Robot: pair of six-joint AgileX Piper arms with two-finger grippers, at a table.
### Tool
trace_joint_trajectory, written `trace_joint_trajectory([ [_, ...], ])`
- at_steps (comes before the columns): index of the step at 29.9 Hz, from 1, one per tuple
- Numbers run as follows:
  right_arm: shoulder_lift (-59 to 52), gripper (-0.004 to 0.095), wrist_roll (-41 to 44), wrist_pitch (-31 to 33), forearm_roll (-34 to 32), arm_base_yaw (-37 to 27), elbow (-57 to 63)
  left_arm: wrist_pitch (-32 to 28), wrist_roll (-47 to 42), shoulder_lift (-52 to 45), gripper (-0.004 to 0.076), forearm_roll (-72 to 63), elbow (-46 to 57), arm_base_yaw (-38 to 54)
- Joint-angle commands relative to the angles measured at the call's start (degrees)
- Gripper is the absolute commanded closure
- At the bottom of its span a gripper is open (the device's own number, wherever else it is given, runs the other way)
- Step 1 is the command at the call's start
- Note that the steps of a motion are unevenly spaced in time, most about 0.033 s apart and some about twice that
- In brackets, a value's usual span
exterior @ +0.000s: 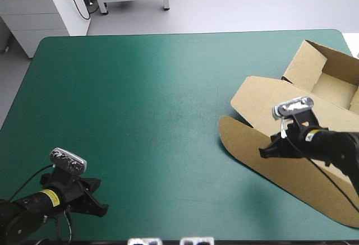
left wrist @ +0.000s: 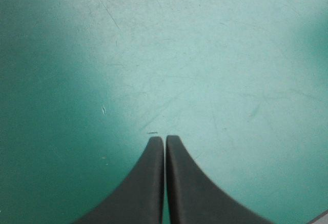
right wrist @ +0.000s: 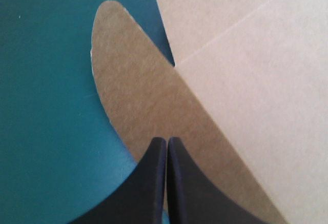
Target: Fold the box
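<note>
Your left claw (exterior: 102, 209) is closed tip to tip, empty, over bare counter (exterior: 146, 105) at the near left corner. Your right claw (exterior: 263, 152) is closed too, nothing gripped, over the rounded flap (exterior: 241, 141) of the box (exterior: 261, 99). The box lies at the counter's right side, walls raised at its far end, cut off by the high view's edge. You cannot tell whether the right claw touches the flap.

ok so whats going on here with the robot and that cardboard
The robot is partway through folding the brown box, which sits at the table's right side: far walls raised, lid and rounded flap laid out on the teal-green cover. The right gripper is shut over that flap, seemingly not gripping it. The left gripper is shut over bare cover, well away.
</note>
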Motion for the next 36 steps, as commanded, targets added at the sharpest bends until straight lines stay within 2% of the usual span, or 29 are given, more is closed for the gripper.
trace_joint_trajectory([
  [1,-7.1,0.0912,-0.6,-2.7,1.0,0.0,4.3,-3.1,-0.3,0.2,0.0732,-1.4,-0.3,-0.1],
  [7,-18.2,0.0913,-0.6,-2.4,1.3,0.0,14.9,-3.1,-0.5,0.2,0.0732,-1.4,2.8,-0.1],
  [13,-24.0,0.0913,-0.6,-0.6,1.3,0.0,21.6,-2.7,-0.9,0.2,0.0732,-2.9,3.5,-0.1],
  [36,-24.9,0.0913,-0.1,-0.6,1.5,0.0,22.4,-2.7,-0.4,0.2,0.0732,-2.8,3.5,-0.1],
])
